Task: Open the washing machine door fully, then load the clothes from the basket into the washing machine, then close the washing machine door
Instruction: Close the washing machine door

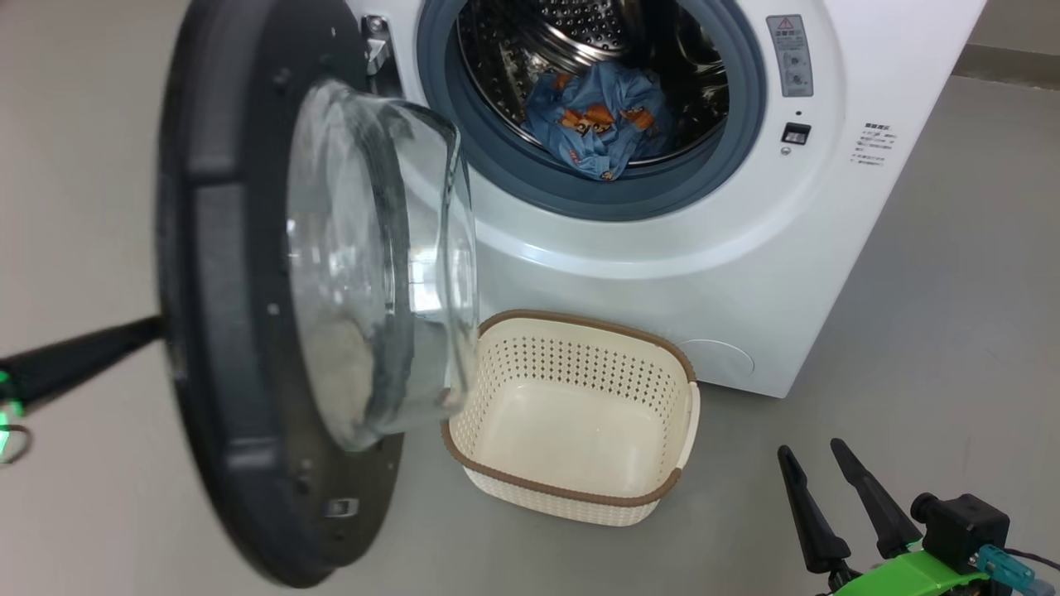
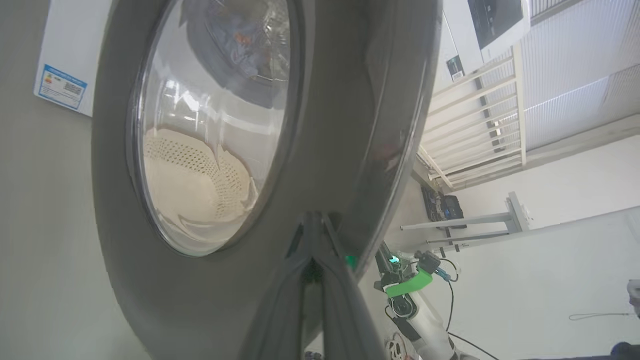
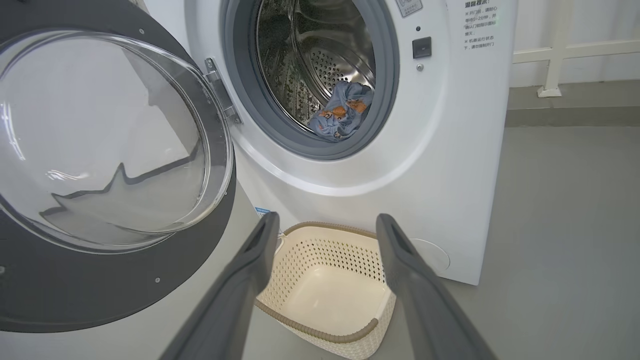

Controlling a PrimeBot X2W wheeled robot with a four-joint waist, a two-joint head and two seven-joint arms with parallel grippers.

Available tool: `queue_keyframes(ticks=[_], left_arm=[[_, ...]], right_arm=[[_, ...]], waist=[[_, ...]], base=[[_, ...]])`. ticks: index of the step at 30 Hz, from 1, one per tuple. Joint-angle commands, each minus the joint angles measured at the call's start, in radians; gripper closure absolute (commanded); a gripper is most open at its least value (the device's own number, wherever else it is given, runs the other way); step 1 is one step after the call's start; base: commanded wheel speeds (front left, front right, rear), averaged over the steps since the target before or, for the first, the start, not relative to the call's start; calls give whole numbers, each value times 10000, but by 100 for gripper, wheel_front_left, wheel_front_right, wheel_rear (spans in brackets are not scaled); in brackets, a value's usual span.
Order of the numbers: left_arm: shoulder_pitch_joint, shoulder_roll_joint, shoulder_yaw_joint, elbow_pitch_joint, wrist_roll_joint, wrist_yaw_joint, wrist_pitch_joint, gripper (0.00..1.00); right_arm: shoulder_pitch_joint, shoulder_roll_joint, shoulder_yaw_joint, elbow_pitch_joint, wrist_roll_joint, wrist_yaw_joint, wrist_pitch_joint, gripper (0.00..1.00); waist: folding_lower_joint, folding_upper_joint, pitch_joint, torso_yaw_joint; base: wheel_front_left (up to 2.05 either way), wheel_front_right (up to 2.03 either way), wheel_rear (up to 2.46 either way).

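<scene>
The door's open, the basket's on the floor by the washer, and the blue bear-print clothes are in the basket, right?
No: the head view shows the clothes lying inside the washing machine; the basket is empty. The rest is right.

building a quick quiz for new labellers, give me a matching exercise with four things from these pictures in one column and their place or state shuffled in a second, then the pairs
1. washing machine door
2. clothes
3. basket
4. right gripper

a. jaws apart, gripping nothing
b. inside the drum
c. swung out on its hinge
d. on the floor, nothing in it

Pairs: 1-c; 2-b; 3-d; 4-a
</scene>
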Motion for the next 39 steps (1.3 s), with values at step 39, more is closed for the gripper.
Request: queue_keyframes(ticks=[39], left_arm=[[-2133, -3146, 94, -899, 1605, -44, -1401, 100]], right_arm=[[-580, 285, -409, -439, -163, 16, -48, 0]], waist=[[0, 0, 730, -2382]], base=[[0, 0, 0]])
